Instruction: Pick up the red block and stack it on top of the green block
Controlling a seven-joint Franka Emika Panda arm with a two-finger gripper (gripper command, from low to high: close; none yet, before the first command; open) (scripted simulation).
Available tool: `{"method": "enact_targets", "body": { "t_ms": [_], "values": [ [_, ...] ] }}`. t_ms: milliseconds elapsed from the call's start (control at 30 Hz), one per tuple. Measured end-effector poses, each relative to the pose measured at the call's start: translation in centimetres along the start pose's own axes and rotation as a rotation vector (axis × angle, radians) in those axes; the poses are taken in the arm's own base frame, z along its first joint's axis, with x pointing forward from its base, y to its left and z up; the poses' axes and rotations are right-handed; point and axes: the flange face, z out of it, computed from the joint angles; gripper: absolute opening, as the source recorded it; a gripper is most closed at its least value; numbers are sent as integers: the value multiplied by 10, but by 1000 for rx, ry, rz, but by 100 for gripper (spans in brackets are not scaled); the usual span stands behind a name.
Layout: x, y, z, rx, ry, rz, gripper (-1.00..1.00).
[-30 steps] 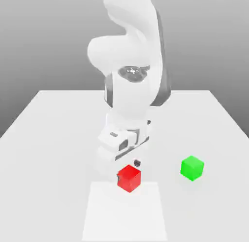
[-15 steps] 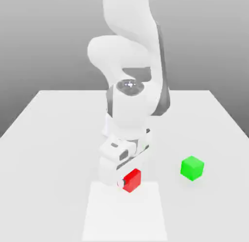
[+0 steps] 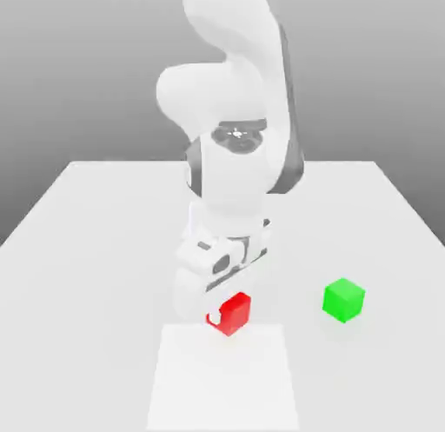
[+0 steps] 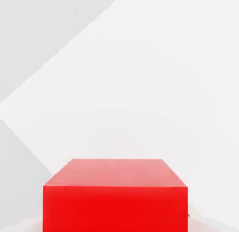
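While clamped: red block (image 3: 233, 312) between tool (image 3: 222, 315) fingers

Hand (image 3: 219, 315): closed on the red block (image 3: 233, 313), just above the table (image 3: 104, 248).
Path toward the green block (image 3: 344, 299): bare table surface lay between the two blocks; nothing stood in the gap.
Above the green block: open, its top face uncovered.
Obstacle: the arm's own white body (image 3: 235, 169) rose behind the red block.
Pale square patch (image 3: 222, 378): flat on the table.
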Motion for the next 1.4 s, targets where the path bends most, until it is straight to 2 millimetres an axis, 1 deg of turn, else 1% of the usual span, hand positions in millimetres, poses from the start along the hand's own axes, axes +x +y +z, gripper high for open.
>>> {"method": "enact_targets", "body": {
  "t_ms": [200, 433, 467, 533, 667, 767, 867, 900, 967, 1133, 1400],
  "values": [
    [-3, 0, -15, 6, -4, 0, -100],
    [-12, 0, -29, 33, 0, -4, -100],
    [-12, -5, -32, 36, 2, -1, -100],
    [-11, -29, -41, 38, 6, 18, -100],
    [-16, -91, -59, 39, 11, 63, -100],
    [-31, -140, -70, 41, 10, 96, -100],
    [-55, -187, -75, 41, 4, 126, -100],
    [-61, -196, -76, 37, 2, 134, -100],
    [-63, -202, -74, 25, 4, 144, -100],
    [-59, -202, -65, -2, 14, 156, -100],
    [-56, -204, -38, -3, 22, 153, -100]
  ]
}}
